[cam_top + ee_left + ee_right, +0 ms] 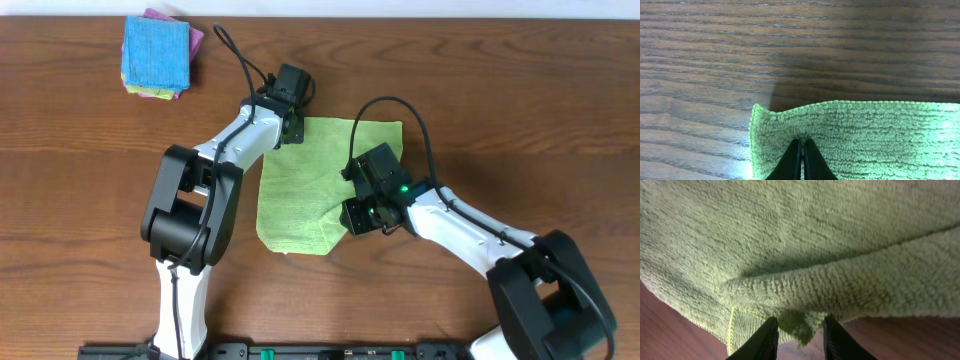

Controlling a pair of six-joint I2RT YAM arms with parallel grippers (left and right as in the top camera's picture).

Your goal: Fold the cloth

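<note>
Cloth (300, 190) corner in clamped left gripper (801, 142); fold just ahead of parted right gripper (800, 324).

Dark brown wooden table (80, 150), grain running left to right. Near the middle, spread on the wood: lime-green cloth (300, 190), its lower right corner bunched into a fold. At the far left corner: 1 stack of folded cloths (157, 55), bright blue on top, pink-purple and yellow edges beneath, well apart from the green one

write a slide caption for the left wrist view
Closed left claw pinches the lime-green cloth near its corner on the dark wood table.
</note>
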